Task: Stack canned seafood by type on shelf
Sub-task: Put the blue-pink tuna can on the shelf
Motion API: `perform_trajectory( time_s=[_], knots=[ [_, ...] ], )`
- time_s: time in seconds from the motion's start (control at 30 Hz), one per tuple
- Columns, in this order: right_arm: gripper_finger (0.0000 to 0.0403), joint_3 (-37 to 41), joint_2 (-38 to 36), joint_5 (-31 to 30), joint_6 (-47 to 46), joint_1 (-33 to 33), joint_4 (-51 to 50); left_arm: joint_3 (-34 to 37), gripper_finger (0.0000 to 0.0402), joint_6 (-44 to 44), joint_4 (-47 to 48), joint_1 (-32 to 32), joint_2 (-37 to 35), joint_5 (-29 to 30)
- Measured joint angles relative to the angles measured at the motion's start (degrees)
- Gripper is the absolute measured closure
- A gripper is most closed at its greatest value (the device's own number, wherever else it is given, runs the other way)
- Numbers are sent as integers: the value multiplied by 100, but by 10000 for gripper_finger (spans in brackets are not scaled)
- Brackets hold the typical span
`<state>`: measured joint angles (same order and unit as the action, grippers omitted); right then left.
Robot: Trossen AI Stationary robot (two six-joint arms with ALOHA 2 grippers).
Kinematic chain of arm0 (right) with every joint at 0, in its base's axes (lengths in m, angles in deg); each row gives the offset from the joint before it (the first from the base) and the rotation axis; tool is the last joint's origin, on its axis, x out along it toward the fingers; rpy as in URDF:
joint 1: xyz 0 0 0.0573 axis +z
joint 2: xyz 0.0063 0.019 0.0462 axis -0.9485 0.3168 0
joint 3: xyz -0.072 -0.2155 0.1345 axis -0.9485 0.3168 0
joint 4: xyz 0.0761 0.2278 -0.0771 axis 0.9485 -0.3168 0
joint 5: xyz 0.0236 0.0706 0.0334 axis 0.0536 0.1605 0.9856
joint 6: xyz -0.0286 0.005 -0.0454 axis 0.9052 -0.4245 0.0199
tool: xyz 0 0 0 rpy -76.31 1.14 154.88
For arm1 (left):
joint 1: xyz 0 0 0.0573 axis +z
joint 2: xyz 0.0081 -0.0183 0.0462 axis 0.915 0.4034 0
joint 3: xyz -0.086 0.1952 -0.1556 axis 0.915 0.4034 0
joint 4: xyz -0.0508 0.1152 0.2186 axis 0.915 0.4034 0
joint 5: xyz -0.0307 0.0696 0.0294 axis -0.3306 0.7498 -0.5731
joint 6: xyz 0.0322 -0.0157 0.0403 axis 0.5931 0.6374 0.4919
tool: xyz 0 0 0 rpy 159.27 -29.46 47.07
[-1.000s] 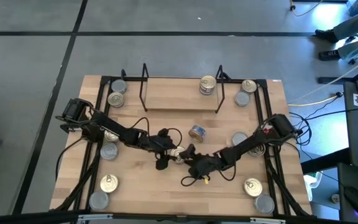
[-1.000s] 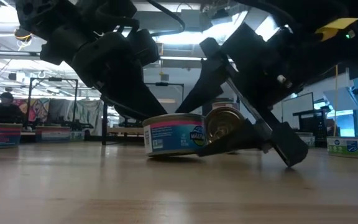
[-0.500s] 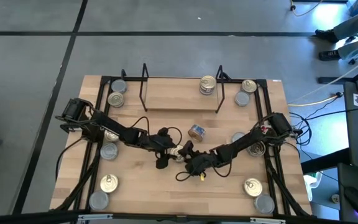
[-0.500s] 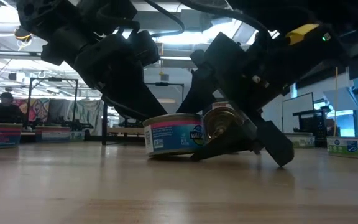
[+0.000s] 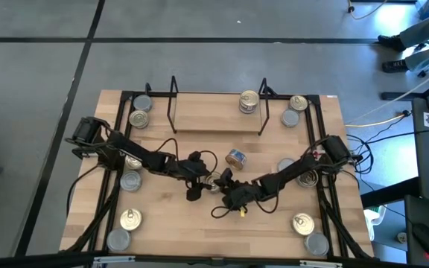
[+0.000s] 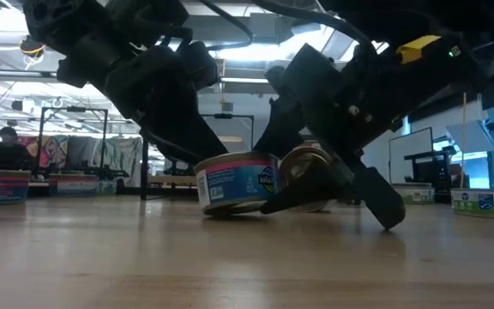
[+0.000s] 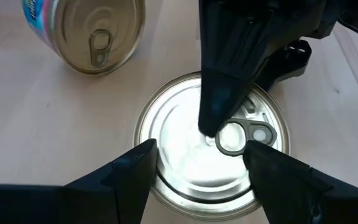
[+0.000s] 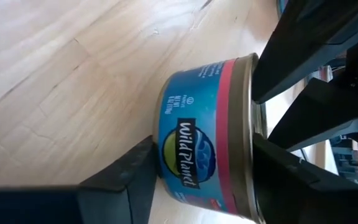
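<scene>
Wooden table (image 5: 199, 231) (tins (image 5: 130, 219), wire shelf (image 5: 173, 104))

I'm looking at two matte black jointed arms, left arm (image 5: 136, 158) and right arm (image 5: 296, 173); black cables loop loosely off both; a small yellow tag (image 5: 242, 211) marks the right wrist; up close, I see black wedge-shaped fingers (image 7: 129, 180), smooth, faceted, no lettering.
</scene>
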<state>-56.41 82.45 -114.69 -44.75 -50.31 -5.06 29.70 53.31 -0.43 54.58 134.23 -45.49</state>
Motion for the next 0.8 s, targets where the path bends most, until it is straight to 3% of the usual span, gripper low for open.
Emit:
perform_trajectory(
  time_s=[0.13, 0.5, 0.8],
  knots=[
    [207, 7, -134, -148, -54, 73, -30, 4, 153, 74, 308, 57, -376, -18],
    [207, 7, -663, -577, 3, 55, -331, -1, 153, 321, 1560, 189, -1496, 353],
    [207, -2, -1333, -1795, 167, -169, -1025, 80, 153, 245, 2420, 178, -1928, 451]
  ],
)
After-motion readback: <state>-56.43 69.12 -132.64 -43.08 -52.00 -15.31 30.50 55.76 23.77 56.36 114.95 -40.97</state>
